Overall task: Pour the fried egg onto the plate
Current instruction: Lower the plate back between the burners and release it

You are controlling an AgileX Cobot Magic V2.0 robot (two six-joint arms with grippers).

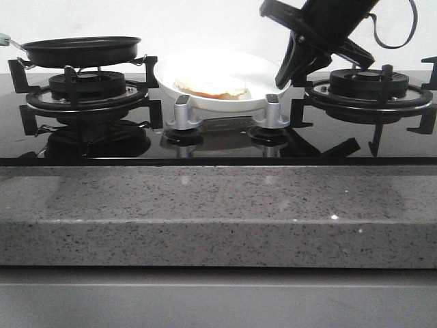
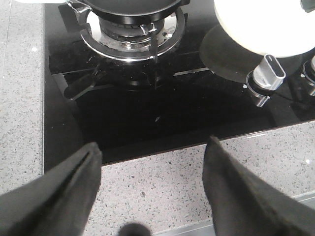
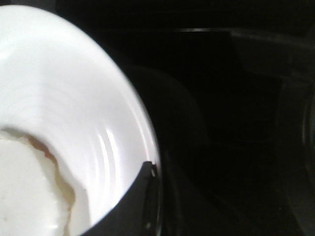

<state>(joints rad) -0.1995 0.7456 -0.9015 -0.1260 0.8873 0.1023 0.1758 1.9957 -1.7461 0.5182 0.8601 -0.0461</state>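
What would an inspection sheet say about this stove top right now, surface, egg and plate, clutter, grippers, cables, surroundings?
Surface: glossy black glass hob set in speckled grey stone counter.
Job's things: cream-white fried egg lies in round white plate; black frying pan on left burner.
Clutter: nothing seen.
Grippers: left gripper open over the counter edge; right gripper at the plate's rim, jaw state unclear.
Cables: black cable loop on right arm.
Surroundings: plain white wall.
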